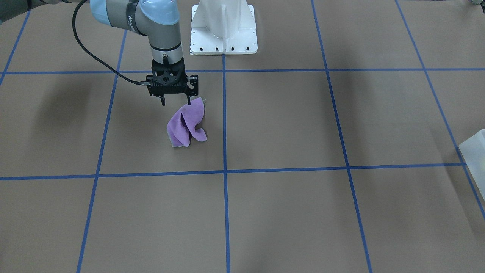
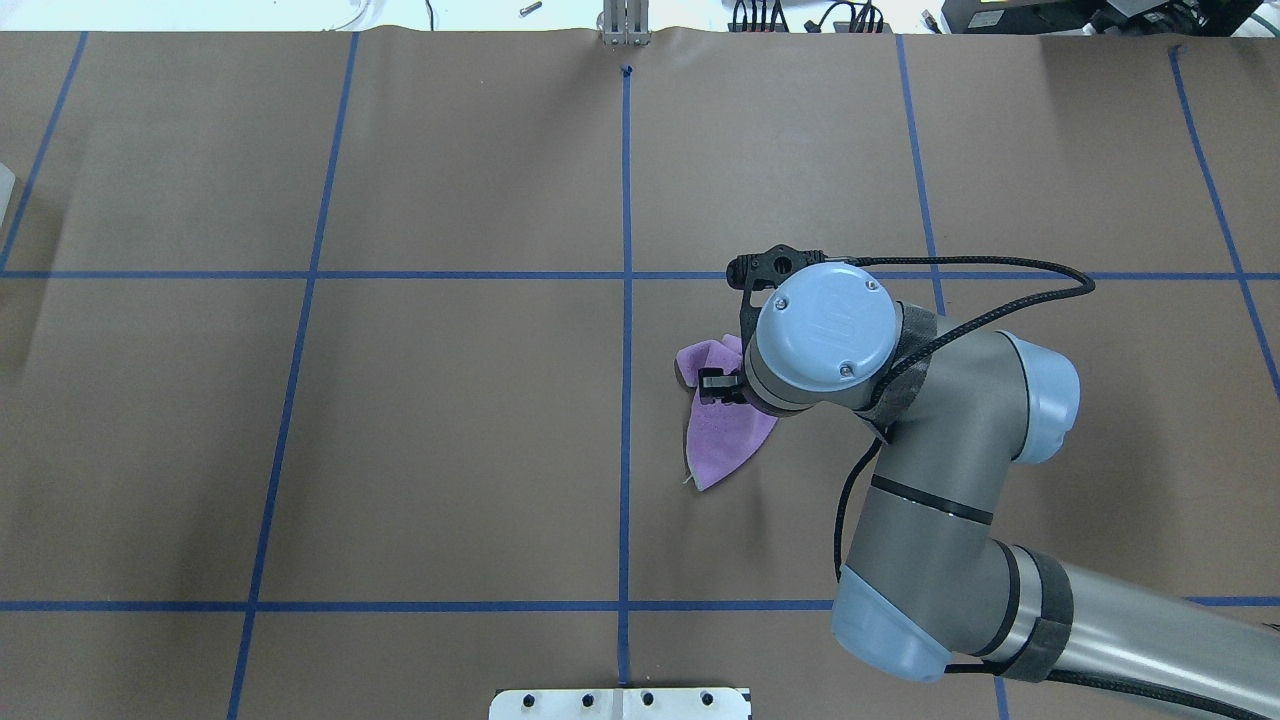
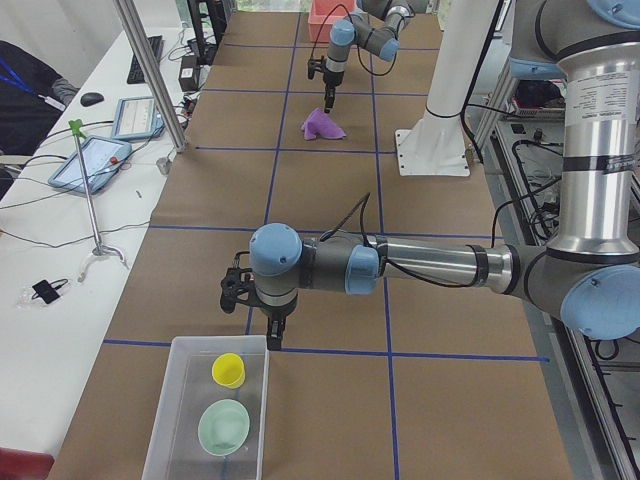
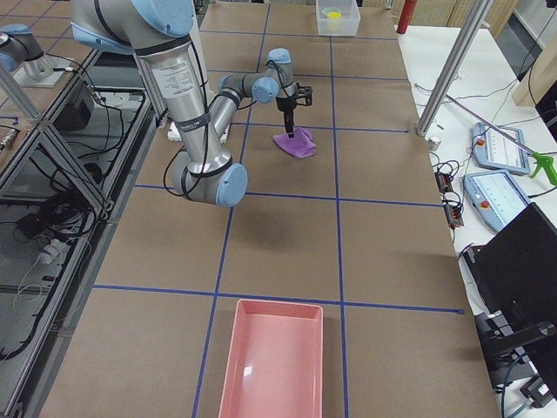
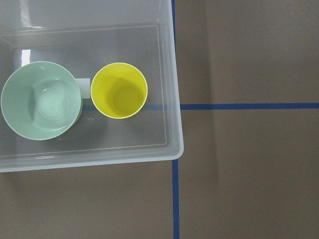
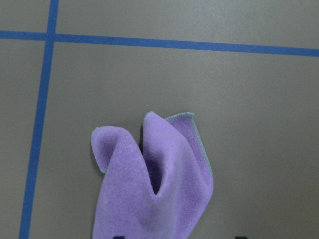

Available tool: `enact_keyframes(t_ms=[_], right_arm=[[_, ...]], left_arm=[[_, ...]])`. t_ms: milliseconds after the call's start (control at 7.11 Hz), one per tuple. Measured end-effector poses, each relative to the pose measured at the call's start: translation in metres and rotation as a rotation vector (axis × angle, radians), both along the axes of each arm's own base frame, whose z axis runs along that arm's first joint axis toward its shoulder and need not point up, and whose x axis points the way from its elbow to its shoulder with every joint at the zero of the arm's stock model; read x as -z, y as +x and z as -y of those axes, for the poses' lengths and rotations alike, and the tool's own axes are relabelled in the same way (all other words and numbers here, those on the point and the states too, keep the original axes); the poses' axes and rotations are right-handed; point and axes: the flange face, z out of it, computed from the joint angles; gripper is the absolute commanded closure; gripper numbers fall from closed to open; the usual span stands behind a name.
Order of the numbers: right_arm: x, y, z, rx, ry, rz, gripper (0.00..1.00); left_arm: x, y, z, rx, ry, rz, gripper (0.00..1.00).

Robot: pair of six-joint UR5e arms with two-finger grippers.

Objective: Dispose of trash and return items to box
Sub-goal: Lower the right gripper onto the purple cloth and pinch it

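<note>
A crumpled purple cloth (image 1: 186, 123) lies on the brown table right of centre in the overhead view (image 2: 720, 435). My right gripper (image 1: 176, 101) hangs just above its raised corner, open, with the cloth (image 6: 154, 184) below and between the fingers. The frosted box (image 3: 170, 420) stands at the table's left end and holds a yellow cup (image 5: 119, 90) and a green bowl (image 5: 41, 100). My left gripper (image 3: 252, 322) hovers at the box's near rim (image 5: 169, 149). I cannot tell whether it is open or shut.
A pink tray (image 4: 274, 357) sits at the table's right end. The white robot pedestal (image 1: 223, 28) stands at the table's robot side. Blue tape lines cross the brown paper. Tablets and stands lie on a side bench (image 3: 95, 160).
</note>
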Motion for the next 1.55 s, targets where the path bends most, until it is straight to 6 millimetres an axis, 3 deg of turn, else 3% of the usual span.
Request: enact_keyframes(t_ms=[422,563,704,844,1126,1548], right_arm=[[-0.005,-0.012,0.008,-0.011,0.03,0.032,0.42],[-0.007,-0.017,0.012,-0.015,0.038,0.046,0.48],[-0.007,-0.019,0.015,-0.019,0.043,0.054,0.69],[-0.007,-0.019,0.017,-0.024,0.045,0.057,1.0],[-0.005,-0.014,0.022,-0.036,0.045,0.058,1.0],[0.007,0.015,0.036,-0.074,0.04,0.059,1.0]], left_arm=[[-0.008,0.0,0.001,0.0,0.012,0.002,0.01],[-0.013,0.0,0.002,0.0,0.016,0.002,0.01],[-0.018,0.0,0.002,0.0,0.019,0.002,0.01],[-0.02,0.0,0.002,-0.001,0.021,0.002,0.01],[-0.023,0.001,0.003,-0.002,0.021,0.002,0.01],[-0.026,0.001,0.002,-0.002,0.018,0.002,0.01]])
